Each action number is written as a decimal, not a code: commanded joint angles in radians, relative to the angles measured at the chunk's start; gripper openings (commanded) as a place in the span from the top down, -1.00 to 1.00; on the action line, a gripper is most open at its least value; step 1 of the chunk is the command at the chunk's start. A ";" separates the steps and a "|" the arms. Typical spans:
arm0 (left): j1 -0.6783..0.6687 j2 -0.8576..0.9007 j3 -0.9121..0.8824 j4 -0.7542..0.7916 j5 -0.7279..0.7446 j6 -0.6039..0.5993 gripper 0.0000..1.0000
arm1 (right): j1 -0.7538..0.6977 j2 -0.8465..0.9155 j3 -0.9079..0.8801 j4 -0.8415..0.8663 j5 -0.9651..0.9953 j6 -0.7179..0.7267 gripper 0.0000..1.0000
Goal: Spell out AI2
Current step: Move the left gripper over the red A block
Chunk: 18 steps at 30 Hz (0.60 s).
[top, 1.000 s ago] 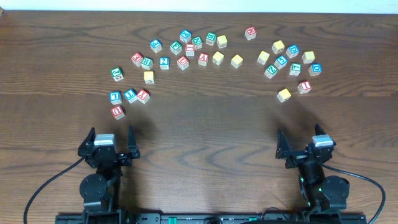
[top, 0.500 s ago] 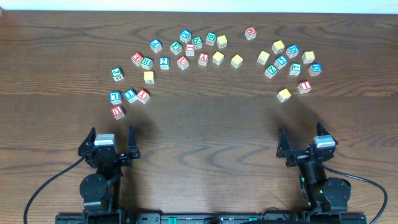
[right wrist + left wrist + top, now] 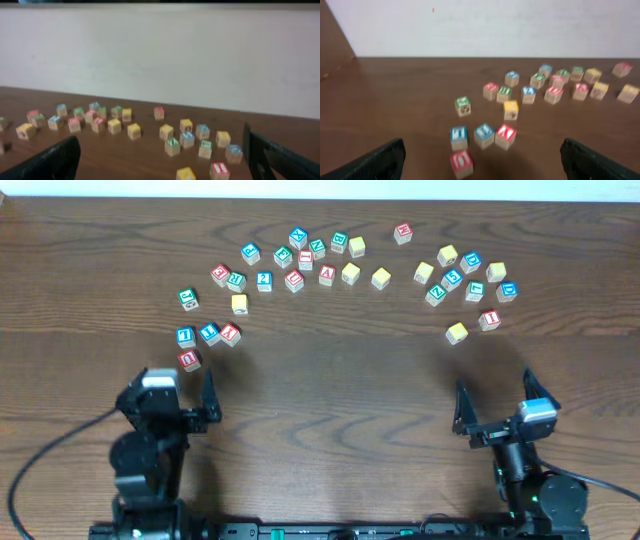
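Observation:
The red "A" block (image 3: 327, 276) lies in the middle of the far arc of blocks. The blue "2" block (image 3: 264, 280) lies left of it. The red "I" block (image 3: 489, 320) lies at the right, next to a yellow cube (image 3: 457, 332). My left gripper (image 3: 175, 377) is open and empty, just short of the nearest left blocks. My right gripper (image 3: 493, 388) is open and empty, short of the "I" block. The left wrist view shows the "2" (image 3: 528, 94) and the "A" (image 3: 580, 91), blurred, beyond the gripper (image 3: 482, 157). The right wrist view shows the "I" (image 3: 219, 170) ahead of the gripper (image 3: 161, 150).
Several other lettered blocks and plain yellow cubes form the arc. A blue block (image 3: 185, 336), a blue block (image 3: 209, 333), a red block (image 3: 230, 333) and a red block (image 3: 189, 359) lie closest to my left gripper. The wooden table (image 3: 330, 400) stretches between the arms.
My left gripper has risen and moved slightly forward, toward the near left blocks. My right gripper has moved right and slightly forward. Both stay open. No block has moved.

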<state>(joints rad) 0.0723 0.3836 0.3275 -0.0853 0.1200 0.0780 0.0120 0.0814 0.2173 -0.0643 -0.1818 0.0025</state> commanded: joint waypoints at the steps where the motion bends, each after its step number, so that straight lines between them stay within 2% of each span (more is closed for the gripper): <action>1: 0.006 0.127 0.137 -0.035 0.061 -0.011 -0.96 | -0.005 0.090 0.101 -0.037 -0.013 -0.030 -0.98; 6: 0.005 0.329 0.346 -0.169 0.083 -0.011 -0.96 | -0.005 0.284 0.290 -0.170 -0.024 -0.095 -0.99; 18: 0.005 0.710 0.795 -0.484 0.161 0.007 -0.96 | -0.005 0.772 0.775 -0.540 -0.080 -0.124 -0.98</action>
<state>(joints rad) 0.0723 1.0321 1.0302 -0.5426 0.2451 0.0769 0.0120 0.7750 0.9005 -0.5583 -0.2283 -0.0986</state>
